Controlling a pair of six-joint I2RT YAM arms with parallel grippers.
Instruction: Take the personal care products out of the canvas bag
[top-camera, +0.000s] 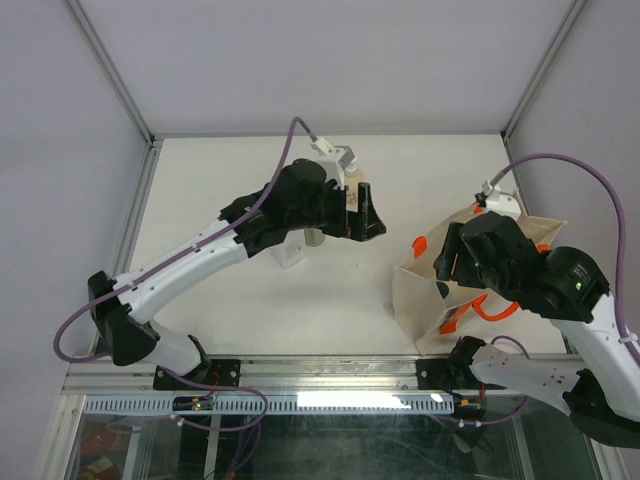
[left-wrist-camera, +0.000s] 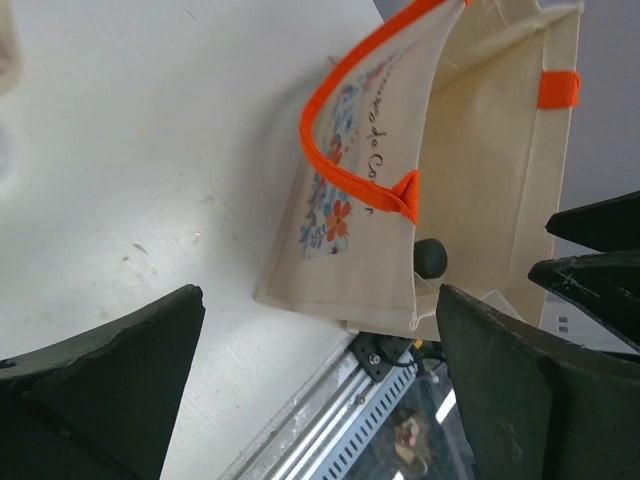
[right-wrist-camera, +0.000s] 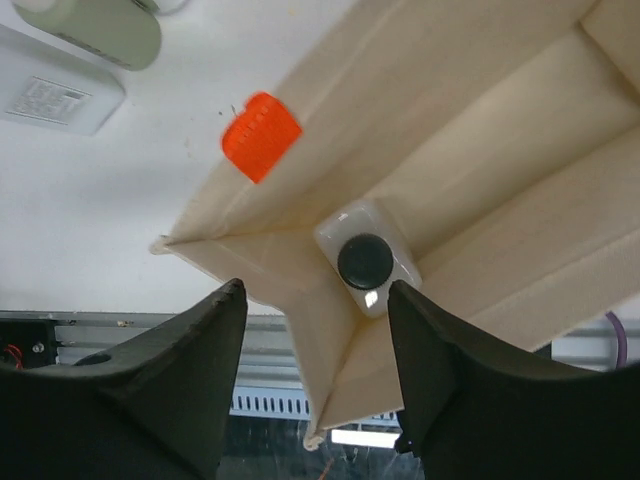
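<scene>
One whitish square bottle (right-wrist-camera: 365, 258) stands cap-up in a corner of the canvas bag (right-wrist-camera: 480, 150), long axis pointing straight at the right gripper (right-wrist-camera: 316, 290), jaws part-open either side of it, apparently not clamped yet, nothing held.

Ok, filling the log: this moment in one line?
left end effector: open, empty | right end effector: open, above bottle in bag
</scene>
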